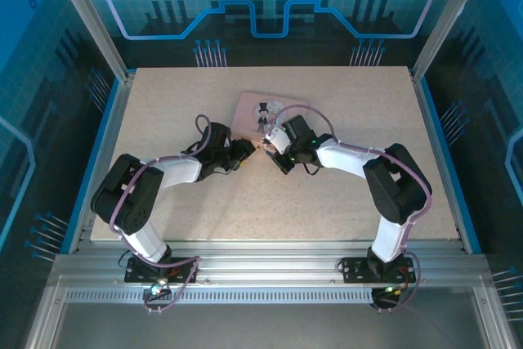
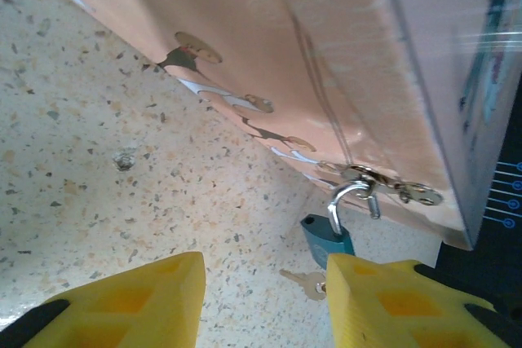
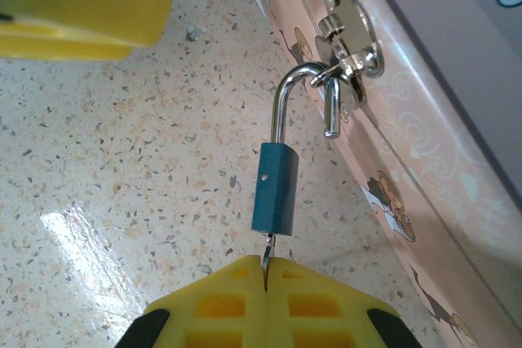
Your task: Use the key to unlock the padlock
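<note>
— Since the padlock is the item of concern, where is it found?
— A small teal metal padlock with a silver shackle is seen attached at the side wall of a pink picture-printed tin box. Its shackle is hooked through the ring of a shiny metal hasp, and the shackle's short leg is seen free of the body.
— How is it being handled?
— A thin silver key is set into the underside of the body. It is pinched by the right end effector, whose yellow fingers are pressed together on it. The left end effector is held just beside the padlock, its yellow fingers spread and nothing gripped between them.
— And the surroundings?
— The box is laid on a speckled beige tabletop, near its middle. Both arms are bent inward toward the box's near edge.
</note>
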Motion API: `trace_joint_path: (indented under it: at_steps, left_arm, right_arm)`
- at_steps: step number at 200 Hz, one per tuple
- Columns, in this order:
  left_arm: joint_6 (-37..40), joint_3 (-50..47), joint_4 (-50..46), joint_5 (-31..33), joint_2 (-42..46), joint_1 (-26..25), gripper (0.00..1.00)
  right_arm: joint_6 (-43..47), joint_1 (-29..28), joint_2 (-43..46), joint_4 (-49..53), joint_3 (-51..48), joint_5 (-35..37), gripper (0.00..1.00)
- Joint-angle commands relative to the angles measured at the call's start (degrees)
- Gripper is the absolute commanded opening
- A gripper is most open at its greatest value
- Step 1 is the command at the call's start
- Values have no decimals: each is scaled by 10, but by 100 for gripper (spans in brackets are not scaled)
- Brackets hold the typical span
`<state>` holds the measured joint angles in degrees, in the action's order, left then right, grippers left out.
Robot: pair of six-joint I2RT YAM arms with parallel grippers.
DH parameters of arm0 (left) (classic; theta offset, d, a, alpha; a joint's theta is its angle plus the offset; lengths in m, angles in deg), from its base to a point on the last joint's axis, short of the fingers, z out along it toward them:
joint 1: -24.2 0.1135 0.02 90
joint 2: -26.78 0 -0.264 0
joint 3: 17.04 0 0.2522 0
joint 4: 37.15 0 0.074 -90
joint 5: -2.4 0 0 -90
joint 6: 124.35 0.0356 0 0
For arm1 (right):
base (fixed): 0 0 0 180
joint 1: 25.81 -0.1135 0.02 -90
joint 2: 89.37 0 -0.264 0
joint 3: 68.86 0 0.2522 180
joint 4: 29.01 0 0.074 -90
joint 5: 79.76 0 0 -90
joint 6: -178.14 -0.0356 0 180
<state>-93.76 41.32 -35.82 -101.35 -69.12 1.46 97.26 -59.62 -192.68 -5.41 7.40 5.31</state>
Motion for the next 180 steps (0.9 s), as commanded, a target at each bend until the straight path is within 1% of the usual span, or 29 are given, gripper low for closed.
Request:
trace_joint_path:
  at_steps: [1,36,60,78,94,95,98,101,128,129,130,131,132,134,180]
  left_arm:
    - [20,-17,-16,9,23,9,45]
    - [22,-27,-31,10,44,9,49]
    - [22,-32,-39,-11,53,9,51]
    - [25,-36,-52,-25,64,9,54]
    - [29,-40,-63,-33,74,9,60]
    - [29,-41,-63,-34,75,9,61]
    - [29,-43,-65,-35,77,9,69]
    - [29,-43,-66,-36,79,9,72]
    - [35,-53,-77,-45,94,9,75]
    - [35,-53,-77,-45,95,9,79]
    - [36,-53,-77,-45,96,9,88]
    - [36,-54,-78,-46,96,9,94]
    - [36,-54,-78,-47,96,9,96]
    - [37,-55,-79,-47,97,9,98]
    - [54,-66,-103,-43,115,9,99]
  right_arm:
    - [18,-1,1,-2,-1,-5,0]
    - [26,1,6,-9,-7,-7,0]
    - [31,2,9,-14,-10,-10,0]
    - [34,4,10,-14,-9,-16,0]
    - [34,5,9,-8,-4,-18,0]
    - [34,5,9,-8,-3,-18,0]
    - [34,5,9,-6,-2,-19,0]
    - [35,5,8,-5,-1,-20,0]
    - [37,6,10,-2,0,-25,0]
    - [37,6,10,-2,1,-25,0]
    - [37,6,10,-1,1,-25,0]
    - [37,7,10,-1,1,-26,0]
    - [37,7,10,-1,1,-26,0]
    - [37,7,10,-1,1,-26,0]
    - [42,9,4,58,44,-35,0]
